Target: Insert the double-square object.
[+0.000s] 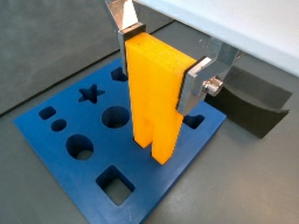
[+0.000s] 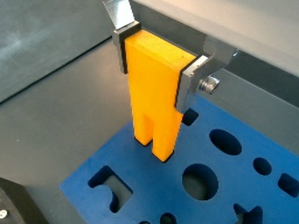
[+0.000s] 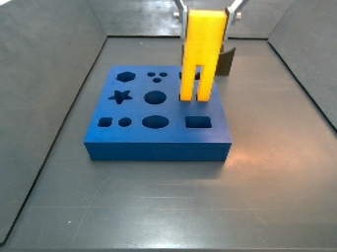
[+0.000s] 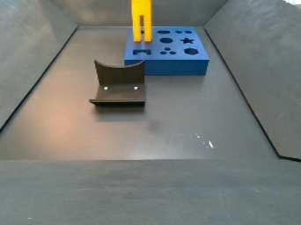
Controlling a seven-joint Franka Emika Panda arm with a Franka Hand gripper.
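The double-square object (image 1: pixel 158 96) is a tall yellow piece with two prongs pointing down. My gripper (image 1: pixel 162 59) is shut on its upper block, one silver finger on each side; this also shows in a wrist view (image 2: pixel 158 66). The piece hangs upright over the blue block with shaped holes (image 1: pixel 70 166). In a side view the piece (image 3: pixel 200 54) has its prong tips close above the block's (image 3: pixel 152 123) right half. I cannot tell whether they touch. It shows over the block's left edge in a side view (image 4: pixel 141 22).
The dark grey curved holder (image 4: pixel 118 83) stands on the floor in front of the blue block (image 4: pixel 177 54), and behind it in a side view (image 3: pixel 227 59). Sloped grey walls (image 3: pixel 53 108) enclose the floor.
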